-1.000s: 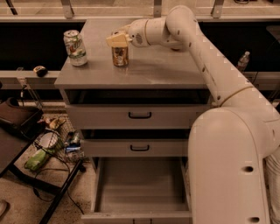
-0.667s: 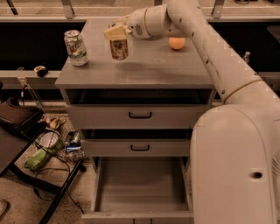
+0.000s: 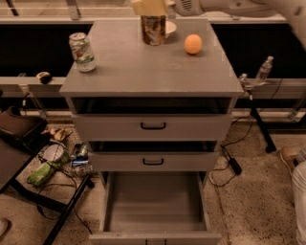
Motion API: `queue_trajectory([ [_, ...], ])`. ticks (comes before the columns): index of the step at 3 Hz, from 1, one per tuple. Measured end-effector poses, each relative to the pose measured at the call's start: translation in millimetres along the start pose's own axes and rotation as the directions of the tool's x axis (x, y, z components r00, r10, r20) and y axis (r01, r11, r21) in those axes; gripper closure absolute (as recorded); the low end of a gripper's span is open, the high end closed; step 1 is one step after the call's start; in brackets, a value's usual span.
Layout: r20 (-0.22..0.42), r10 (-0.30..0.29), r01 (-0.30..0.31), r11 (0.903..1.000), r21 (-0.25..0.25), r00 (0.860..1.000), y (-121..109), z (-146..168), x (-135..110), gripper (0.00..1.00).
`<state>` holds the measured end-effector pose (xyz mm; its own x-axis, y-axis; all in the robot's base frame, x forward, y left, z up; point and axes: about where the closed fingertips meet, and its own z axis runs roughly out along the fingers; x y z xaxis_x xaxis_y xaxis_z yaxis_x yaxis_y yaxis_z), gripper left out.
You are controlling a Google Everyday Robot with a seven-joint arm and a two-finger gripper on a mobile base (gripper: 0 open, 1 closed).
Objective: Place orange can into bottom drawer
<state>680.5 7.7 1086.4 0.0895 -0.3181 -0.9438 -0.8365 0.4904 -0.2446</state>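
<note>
Where the speckled floor (image 3: 253, 206) meets clutter (image 3: 52, 162) at the left, the bottom drawer (image 3: 153, 201) stands pulled out. Above it, the grey surface (image 3: 143, 72) bears a white-and-green can (image 3: 82, 51) and an orange fruit (image 3: 193, 44). The gripper (image 3: 149, 6) sits at the orange can's top; it has hold of it, up above the surface.

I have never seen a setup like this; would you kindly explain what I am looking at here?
One camera faces a grey cabinet from the front, slightly above. The white arm at the top edge belongs to a mobile robot; its gripper sits directly over the orange can, in the air above the cabinet's top. It grips the can. On top stand a white-and-green can and a round orange fruit. The bottom drawer is pulled open; the can is meant to go there.
</note>
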Motion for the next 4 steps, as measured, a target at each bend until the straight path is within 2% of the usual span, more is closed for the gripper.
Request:
queue_trajectory([
  [1,0.069,0.022,-0.025,0.9987,0.044,0.997,52,-41,-38,1.0],
  [2,-0.053,0.101,-0.096,0.9905,0.099,0.993,89,-81,50,1.0],
  [3,-0.185,0.164,-0.146,0.9835,0.107,0.969,114,-79,163,1.0],
  [4,-0.273,0.224,-0.202,0.9737,0.105,0.936,145,-65,289,1.0],
])
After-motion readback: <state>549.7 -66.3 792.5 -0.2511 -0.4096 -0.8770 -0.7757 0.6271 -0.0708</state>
